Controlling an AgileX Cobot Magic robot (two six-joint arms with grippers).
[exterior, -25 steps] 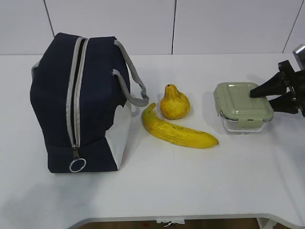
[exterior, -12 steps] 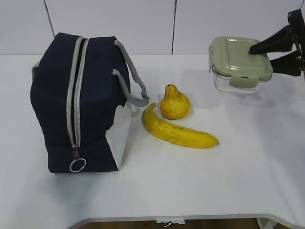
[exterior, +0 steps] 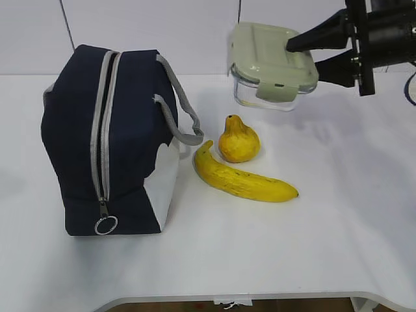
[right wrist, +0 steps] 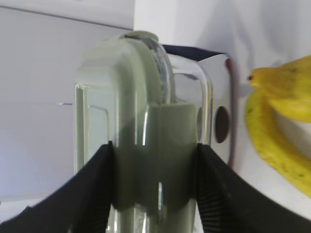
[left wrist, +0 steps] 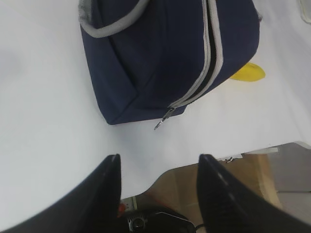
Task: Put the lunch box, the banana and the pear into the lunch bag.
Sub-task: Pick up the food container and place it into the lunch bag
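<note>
My right gripper (exterior: pixel 302 55) is shut on the lunch box (exterior: pixel 270 65), a clear glass container with a sage-green lid, and holds it in the air to the right of the pear (exterior: pixel 238 140). In the right wrist view the fingers (right wrist: pixel 92 194) clamp the lunch box (right wrist: pixel 150 126) from both sides. The banana (exterior: pixel 242 178) lies in front of the pear. The navy lunch bag (exterior: pixel 110 136) stands at the left, its zipper partly open along the top. My left gripper (left wrist: pixel 158 170) is open and empty, off to the side of the bag (left wrist: pixel 165 53).
The bag's grey handle (exterior: pixel 185 110) hangs toward the pear. The metal ring pull (exterior: pixel 105 224) hangs at the bag's near end. The table's front edge (exterior: pixel 260 296) is close below. A white wall stands behind.
My right gripper has lifted the lunch box off the table and carried it up and left, from the right side toward the pear. The fruit and bag have not moved.
</note>
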